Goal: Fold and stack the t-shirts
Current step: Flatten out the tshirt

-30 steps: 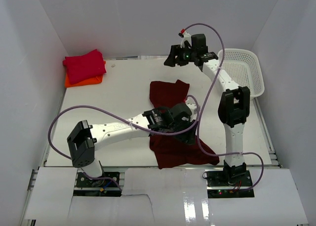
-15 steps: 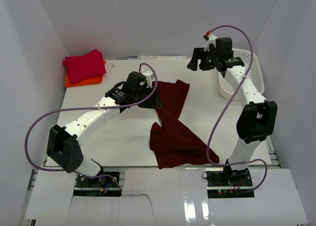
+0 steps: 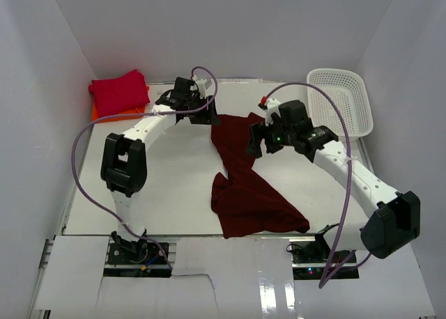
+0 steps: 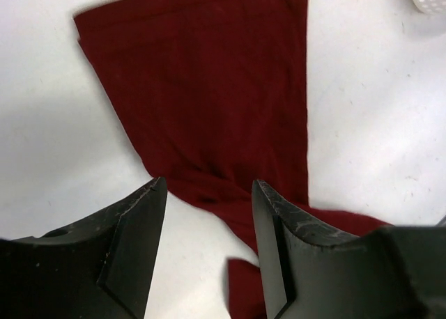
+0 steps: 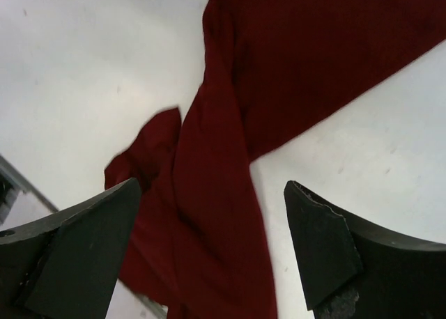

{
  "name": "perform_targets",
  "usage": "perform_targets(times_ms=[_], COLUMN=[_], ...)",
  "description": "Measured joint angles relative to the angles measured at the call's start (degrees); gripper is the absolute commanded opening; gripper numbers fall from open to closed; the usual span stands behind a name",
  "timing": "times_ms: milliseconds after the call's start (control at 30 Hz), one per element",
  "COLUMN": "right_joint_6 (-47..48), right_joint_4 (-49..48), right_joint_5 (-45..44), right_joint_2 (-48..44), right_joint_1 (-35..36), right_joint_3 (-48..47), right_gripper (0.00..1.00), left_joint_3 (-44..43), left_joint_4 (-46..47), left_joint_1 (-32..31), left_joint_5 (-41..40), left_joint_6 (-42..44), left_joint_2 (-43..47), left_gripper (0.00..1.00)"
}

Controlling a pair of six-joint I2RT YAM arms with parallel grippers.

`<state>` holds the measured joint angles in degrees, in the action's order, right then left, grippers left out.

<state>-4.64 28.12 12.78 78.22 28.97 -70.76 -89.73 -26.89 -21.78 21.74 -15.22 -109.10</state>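
Crimson shirt (image 3: 120,91) and orange shirt (image 3: 104,115) appear only overhead.

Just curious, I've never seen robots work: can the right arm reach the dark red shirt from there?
Probably yes. The right gripper is open directly over the dark red shirt, and nothing shows between them.

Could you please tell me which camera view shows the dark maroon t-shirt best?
The top external view: there the maroon t-shirt lies almost whole, spread at both ends and twisted narrow in the middle. The left wrist view shows only one flat end of it; the right wrist view shows mainly the twisted middle stretch.
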Motion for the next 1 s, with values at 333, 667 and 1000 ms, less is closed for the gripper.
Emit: perform_targets(times_ms=[333, 667, 1000], right_joint_6=[-4.39, -10.47, -16.09], right_joint_4=[0.09, 2.10, 8.96], right_joint_5=[-3.52, -5.64, -8.70], right_joint_2=[-9.27, -19.06, -23.67], right_joint_1=[3.02, 3.04, 3.04], right_joint_3=[20.17, 27.47, 30.40], right_gripper=[0.90, 0.89, 0.89], left_joint_3=[-15.08, -17.16, -17.77], left_joint_4=[-1.55, -2.45, -2.51], left_joint_1=[1.70, 3.23, 4.28], left_joint_5=[2.45, 3.50, 2.62], left_joint_6=[5.38, 6.93, 7.21], left_joint_2=[-14.99, -20.61, -23.17], left_gripper=[0.61, 0.59, 0.59])
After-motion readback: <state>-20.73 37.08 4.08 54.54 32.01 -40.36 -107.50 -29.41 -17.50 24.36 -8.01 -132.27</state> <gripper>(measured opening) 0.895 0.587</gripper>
